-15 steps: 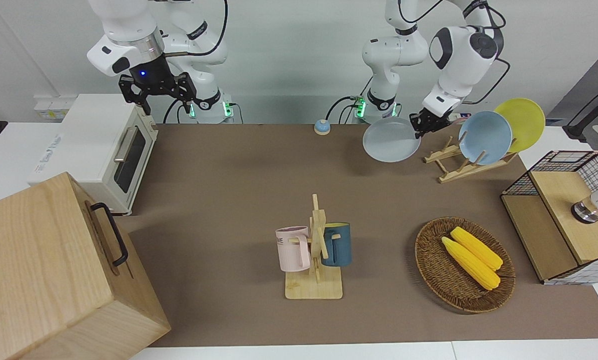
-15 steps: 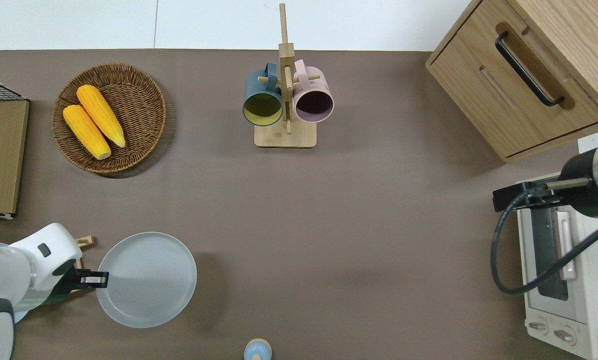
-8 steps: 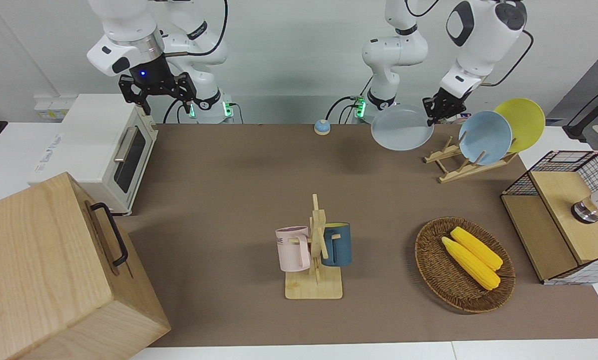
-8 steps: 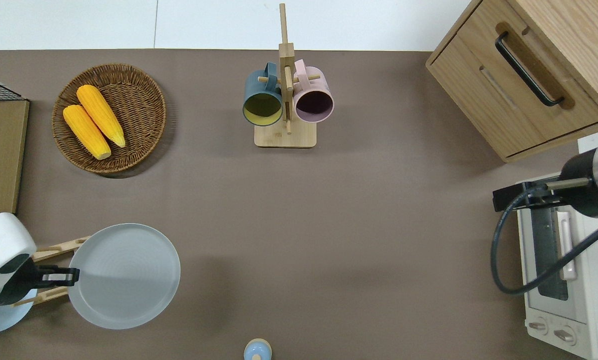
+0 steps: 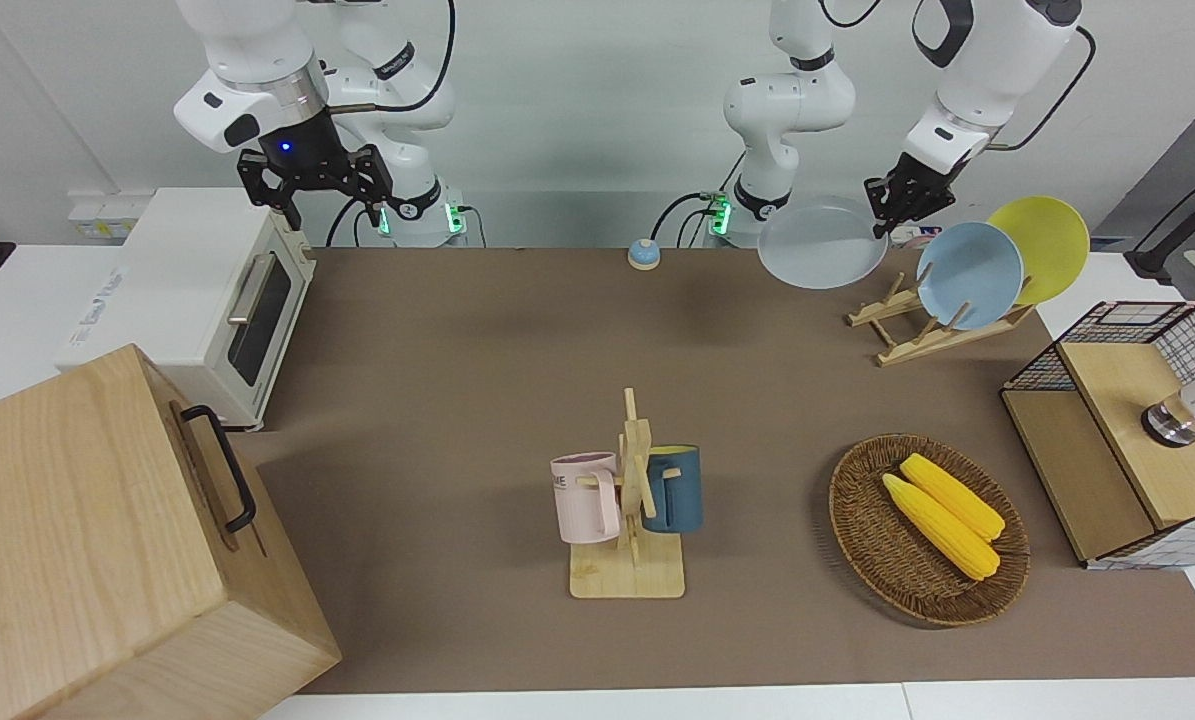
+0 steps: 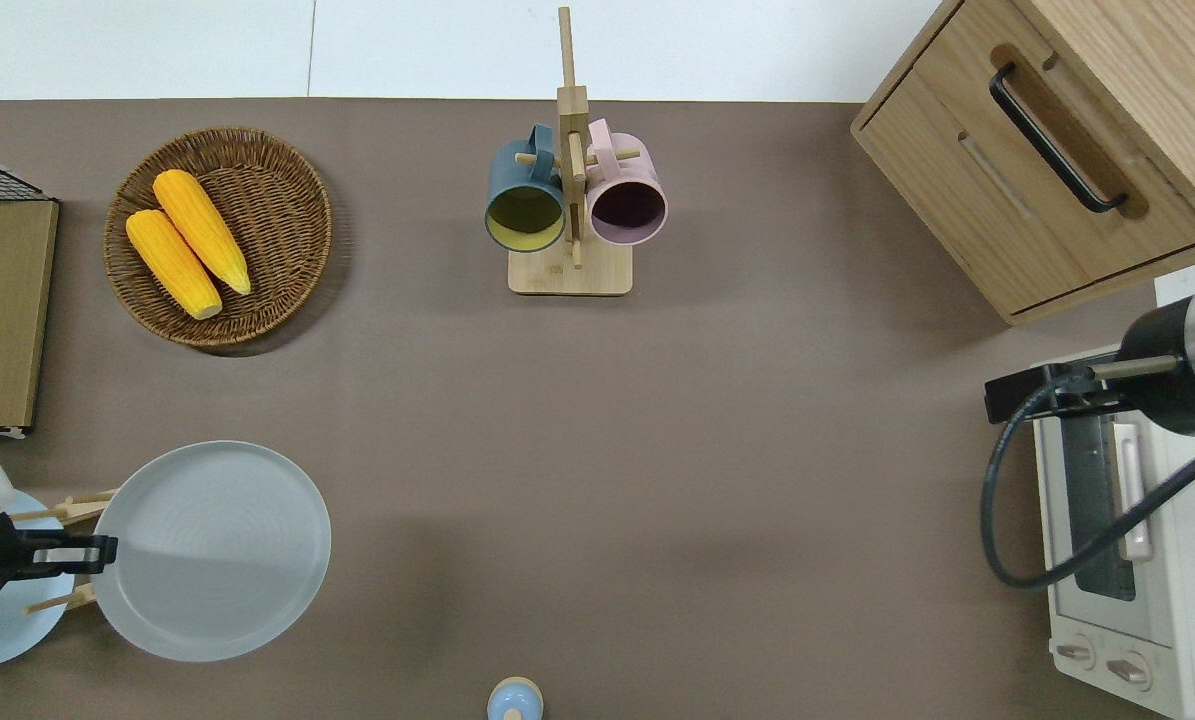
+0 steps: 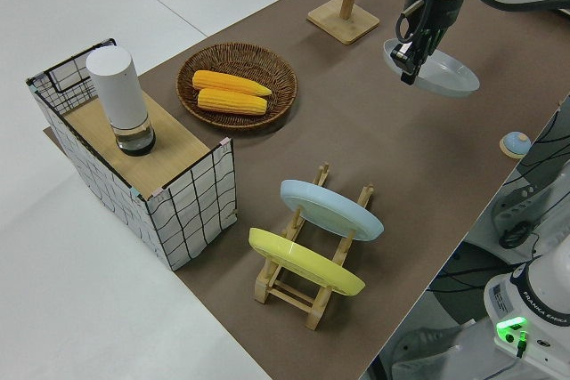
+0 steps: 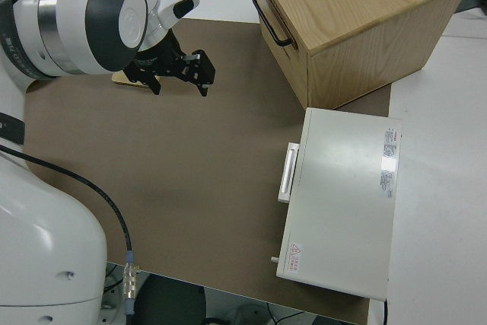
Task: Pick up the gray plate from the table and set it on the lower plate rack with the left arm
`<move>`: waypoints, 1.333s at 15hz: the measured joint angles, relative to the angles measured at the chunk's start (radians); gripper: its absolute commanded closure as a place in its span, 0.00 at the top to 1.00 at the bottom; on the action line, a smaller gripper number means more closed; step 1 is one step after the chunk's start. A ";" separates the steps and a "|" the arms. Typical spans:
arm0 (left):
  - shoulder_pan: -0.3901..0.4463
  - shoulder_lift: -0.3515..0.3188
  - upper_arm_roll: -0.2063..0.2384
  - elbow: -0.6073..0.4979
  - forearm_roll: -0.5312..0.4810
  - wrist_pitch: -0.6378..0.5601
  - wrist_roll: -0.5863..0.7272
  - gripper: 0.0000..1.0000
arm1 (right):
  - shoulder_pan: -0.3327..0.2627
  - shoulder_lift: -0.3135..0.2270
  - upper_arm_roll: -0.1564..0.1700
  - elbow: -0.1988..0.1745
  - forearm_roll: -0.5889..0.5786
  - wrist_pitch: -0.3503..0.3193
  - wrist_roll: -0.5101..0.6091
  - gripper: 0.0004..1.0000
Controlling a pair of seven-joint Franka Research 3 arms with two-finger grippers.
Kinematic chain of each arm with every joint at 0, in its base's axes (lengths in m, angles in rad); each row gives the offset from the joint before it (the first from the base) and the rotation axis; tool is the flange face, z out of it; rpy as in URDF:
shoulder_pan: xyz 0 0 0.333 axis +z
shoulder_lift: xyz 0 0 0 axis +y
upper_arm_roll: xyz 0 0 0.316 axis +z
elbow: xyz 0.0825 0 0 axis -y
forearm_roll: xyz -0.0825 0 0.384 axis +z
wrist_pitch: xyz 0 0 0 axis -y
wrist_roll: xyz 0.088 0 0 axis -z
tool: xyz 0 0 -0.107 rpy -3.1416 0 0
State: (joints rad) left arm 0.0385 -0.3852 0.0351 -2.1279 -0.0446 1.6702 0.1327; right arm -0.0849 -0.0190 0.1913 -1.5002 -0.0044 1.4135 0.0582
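Our left gripper (image 6: 97, 551) is pinched on the rim of the gray plate (image 6: 212, 550), which we hold level in the air over the table (image 6: 657, 450), partly over the free end of the plate rack (image 5: 917, 335). The rack already holds a blue plate (image 5: 969, 275) and a yellow plate (image 5: 1047, 248). Held by one edge, the plate may tip or slip as we turn it upright, or knock the blue plate. The left side view shows the empty slots; the overhead view hides most of them. Our right gripper (image 8: 179, 74) is parked, fingers spread.
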 measured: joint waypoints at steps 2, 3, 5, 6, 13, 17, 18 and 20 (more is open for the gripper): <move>0.005 0.002 0.001 0.011 0.057 -0.010 0.000 0.00 | 0.000 0.000 0.000 0.000 0.000 0.000 0.000 0.99; 0.006 0.002 0.001 0.015 0.087 -0.017 -0.002 0.00 | 0.000 0.000 0.000 0.000 0.000 0.000 0.000 0.99; 0.007 0.002 0.003 0.022 0.149 -0.036 -0.030 0.00 | 0.000 0.000 0.000 0.000 0.000 0.000 0.000 0.99; 0.007 0.002 0.003 0.026 0.183 -0.053 -0.055 0.00 | 0.000 0.000 0.000 0.000 0.000 0.000 0.000 0.99; 0.006 0.003 -0.010 0.042 0.435 -0.160 -0.214 0.00 | 0.000 0.000 0.000 0.000 0.000 0.000 0.000 0.99; 0.004 0.023 -0.014 0.042 0.537 -0.199 -0.277 0.00 | 0.000 0.000 0.000 0.000 0.000 0.000 0.000 0.99; 0.002 0.036 -0.016 0.042 0.559 -0.206 -0.295 0.00 | 0.000 0.000 0.000 0.000 0.000 0.000 0.000 0.99; -0.004 0.059 -0.024 0.040 0.591 -0.217 -0.329 0.00 | 0.000 0.000 0.000 0.000 0.000 0.000 0.000 0.99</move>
State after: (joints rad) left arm 0.0341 -0.3266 0.0111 -2.0882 0.5460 1.4530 -0.1964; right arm -0.0849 -0.0190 0.1913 -1.5002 -0.0044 1.4135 0.0582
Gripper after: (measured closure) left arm 0.965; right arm 0.009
